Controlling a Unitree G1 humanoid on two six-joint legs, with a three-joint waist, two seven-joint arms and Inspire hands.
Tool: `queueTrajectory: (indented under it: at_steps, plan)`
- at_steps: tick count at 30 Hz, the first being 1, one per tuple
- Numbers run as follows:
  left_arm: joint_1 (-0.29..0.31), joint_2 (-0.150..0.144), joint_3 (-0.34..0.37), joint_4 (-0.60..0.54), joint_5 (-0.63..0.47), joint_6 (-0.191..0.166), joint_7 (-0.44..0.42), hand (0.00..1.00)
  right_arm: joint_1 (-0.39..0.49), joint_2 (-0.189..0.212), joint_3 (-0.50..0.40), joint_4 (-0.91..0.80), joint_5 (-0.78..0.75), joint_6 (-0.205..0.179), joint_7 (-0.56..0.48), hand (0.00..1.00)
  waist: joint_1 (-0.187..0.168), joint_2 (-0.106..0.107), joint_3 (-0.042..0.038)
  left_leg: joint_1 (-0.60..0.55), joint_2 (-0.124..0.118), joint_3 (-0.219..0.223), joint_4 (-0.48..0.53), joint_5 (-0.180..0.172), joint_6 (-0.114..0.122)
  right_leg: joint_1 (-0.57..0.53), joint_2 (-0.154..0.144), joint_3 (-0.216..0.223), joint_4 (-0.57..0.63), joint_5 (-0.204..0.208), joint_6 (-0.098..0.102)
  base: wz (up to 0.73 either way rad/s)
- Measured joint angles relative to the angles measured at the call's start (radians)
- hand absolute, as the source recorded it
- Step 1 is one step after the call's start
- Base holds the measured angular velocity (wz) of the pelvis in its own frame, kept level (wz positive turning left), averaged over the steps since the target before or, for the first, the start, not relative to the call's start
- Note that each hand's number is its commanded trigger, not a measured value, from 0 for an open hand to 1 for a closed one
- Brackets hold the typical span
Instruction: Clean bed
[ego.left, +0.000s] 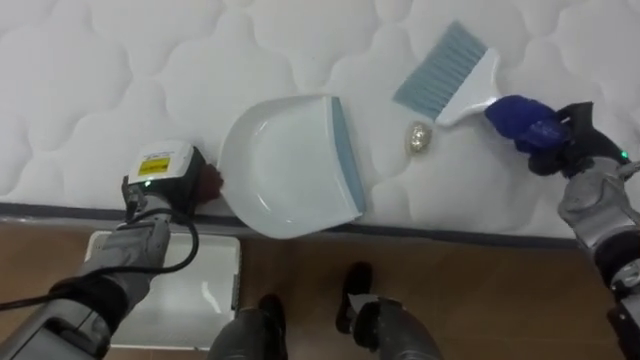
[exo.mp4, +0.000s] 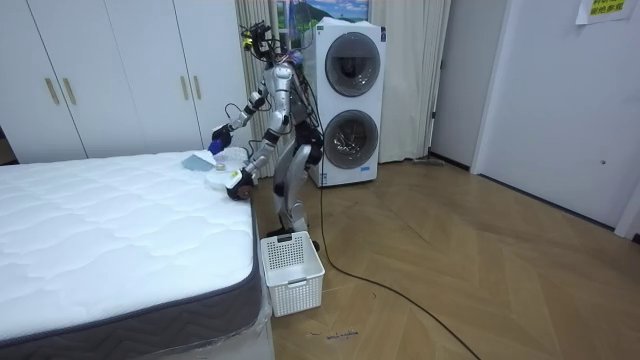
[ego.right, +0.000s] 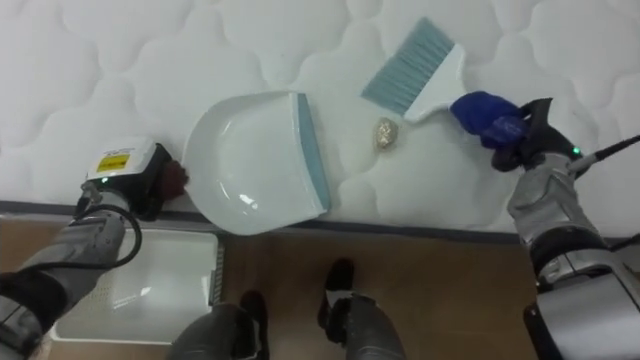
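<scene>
Sweep step: right hand (ego.left: 560, 140) clamped on brush (ego.left: 455, 75), left hand (ego.left: 160, 172) clamped on pan (ego.left: 285, 160) handle; next stroke must drive wad (ego.left: 418, 138) beside pan's lip inside.

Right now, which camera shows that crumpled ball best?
Left eye view: the crumpled ball lies in the open between dustpan and brush. Right eye view matches; in the room view it is too small to tell.

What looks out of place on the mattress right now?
One small crumpled wad lies on the mattress between the dustpan and the brush held in the right hand, touching neither. Nothing else stands out.
</scene>
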Motion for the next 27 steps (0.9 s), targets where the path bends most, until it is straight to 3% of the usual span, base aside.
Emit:
queueTrajectory:
  at_steps: [4, 9, 18, 24, 27]
  plan:
    - [0.000, 0.033, -0.004, -0.013, 0.026, 0.000, 0.009, 1.00, -0.014, -0.029, 0.028, -0.009, -0.135, 0.014, -0.002, 1.00, 0.003, -0.027, -0.0009, -0.004, 0.019, 0.005, 0.014, -0.005, -0.005, 0.004, 0.010, -0.004, -0.015, 0.007, -0.003, -0.10]
    - [0.002, 0.051, -0.004, -0.019, 0.073, 0.001, 0.022, 1.00, -0.020, -0.076, 0.034, -0.047, -0.247, 0.030, 0.001, 1.00, 0.003, -0.030, -0.0007, -0.006, 0.028, 0.004, 0.021, -0.003, -0.011, 0.006, 0.020, -0.005, -0.019, 0.016, -0.014, -0.02]
    - [0.000, 0.062, -0.005, -0.020, 0.131, 0.023, 0.023, 1.00, -0.027, -0.076, 0.047, -0.043, -0.333, 0.037, 0.013, 1.00, 0.004, -0.034, 0.0004, 0.000, 0.043, 0.024, 0.018, -0.002, -0.016, 0.009, 0.036, 0.005, -0.039, 0.030, -0.023, -0.06]
    - [-0.008, 0.080, -0.008, -0.022, 0.132, 0.032, 0.023, 1.00, -0.078, -0.076, 0.119, -0.045, -0.387, 0.070, 0.060, 1.00, 0.002, -0.059, 0.0022, -0.003, 0.043, 0.026, 0.008, 0.003, -0.023, 0.011, 0.045, 0.006, -0.059, 0.038, -0.020, -0.01]
    - [-0.008, 0.086, -0.011, -0.026, 0.134, 0.033, 0.018, 1.00, -0.092, -0.076, 0.155, -0.049, -0.392, 0.080, 0.095, 1.00, 0.005, -0.063, 0.0033, 0.002, 0.059, 0.022, 0.005, 0.005, -0.026, 0.035, 0.061, -0.003, -0.097, 0.055, -0.022, -0.02]
